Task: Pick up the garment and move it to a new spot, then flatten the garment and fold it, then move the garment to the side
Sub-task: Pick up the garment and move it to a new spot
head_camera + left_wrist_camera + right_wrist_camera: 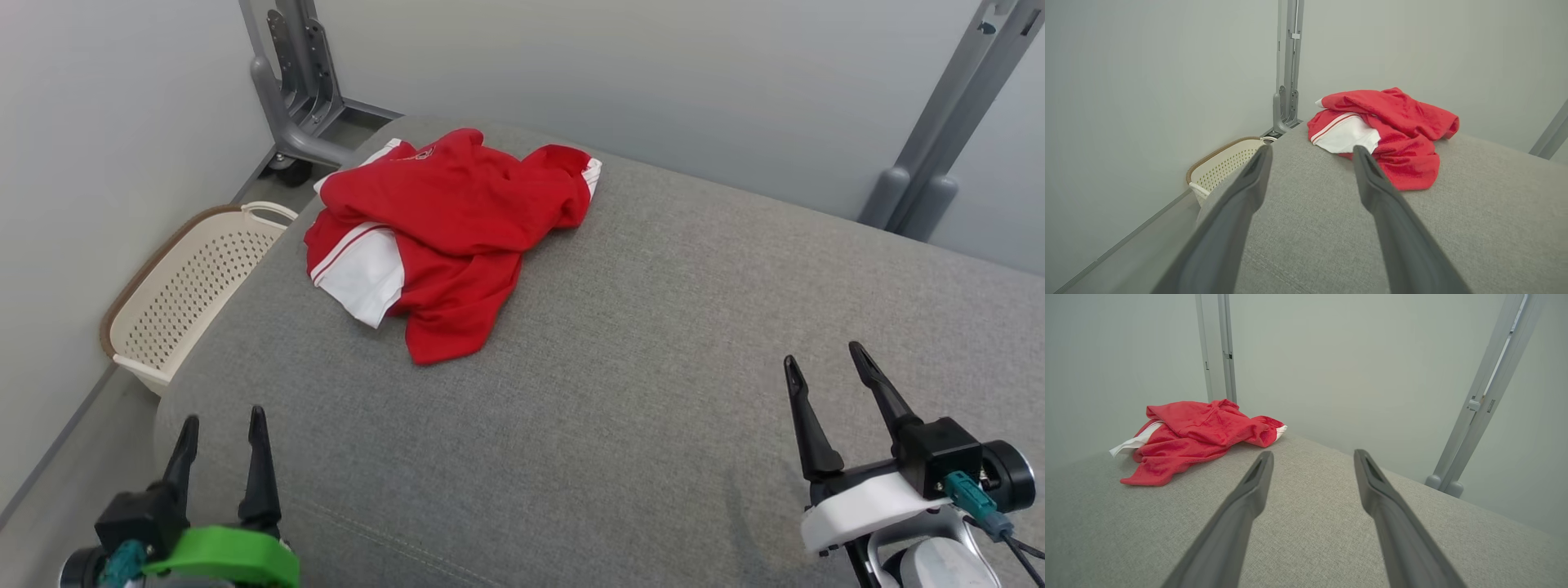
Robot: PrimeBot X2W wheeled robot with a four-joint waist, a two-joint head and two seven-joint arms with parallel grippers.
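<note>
1. The red garment [457, 229] with white panels and trim lies crumpled in a loose heap on the grey fabric cushion [620, 351], towards its far left corner; one white panel sticks out on the heap's near left side
2. Nothing touches the garment; both grippers are well apart from it, at the near edge of the cushion
3. The left gripper [224, 416], with a green collar, sits at the lower left of the head view, its two dark fingers spread wide and nothing between them; in the left wrist view the fingers point towards the garment's white panel over bare grey fabric
4. The right gripper [822, 354], with a white collar, sits at the lower right, jaws likewise wide apart and empty; in the right wrist view the garment lies off to the left of its fingers
5. A cream perforated laundry basket [188, 294] with a brown rim stands on the floor just beside the cushion's left edge, against the pale wall
6. Grey metal frame posts rise behind the cushion, one [302, 90] at the far left corner on a wheeled foot, another [947, 139] at the far right
</note>
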